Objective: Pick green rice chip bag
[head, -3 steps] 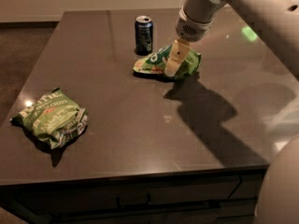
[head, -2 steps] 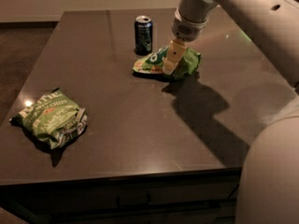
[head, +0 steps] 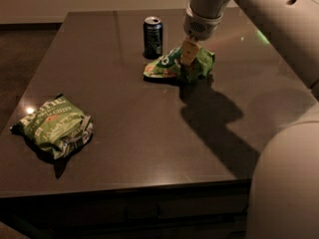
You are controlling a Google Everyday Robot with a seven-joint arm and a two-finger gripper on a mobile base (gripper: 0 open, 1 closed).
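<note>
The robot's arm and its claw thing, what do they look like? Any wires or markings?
The arm is a smooth, rounded, off-white shell with one small dark hole; no cables show. Its round wrist carries a band of tiny dots. The gripper, down at the green rice chip bag on the table, is pale tan.

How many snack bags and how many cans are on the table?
Snack bags: 2, the green rice chip bag, with the gripper down at it, and the olive-green bag.
Cans: 1, the dark can.
Total: 3.
</note>
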